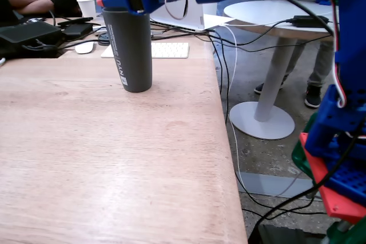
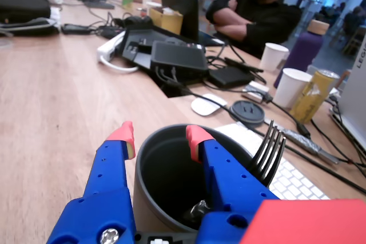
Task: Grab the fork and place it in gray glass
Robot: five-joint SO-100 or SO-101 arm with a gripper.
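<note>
Hovering with fingers apart over the gray glass (image 2: pixel 171 181) (on the counter (image 1: pixel 86 158)), the gripper (image 2: pixel 160 141) could snag the fork (image 2: pixel 267 152) standing inside and tip both

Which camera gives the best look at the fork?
The wrist view. There the fork stands in the gray glass, tines up, leaning on the rim beside the gripper, whose fingers are spread apart. In the fixed view the fork cannot be made out; the arm and the glass wall hide it.

Fixed view side-on across table, wrist view close above gray glass (image 2: pixel 166 175)
</note>
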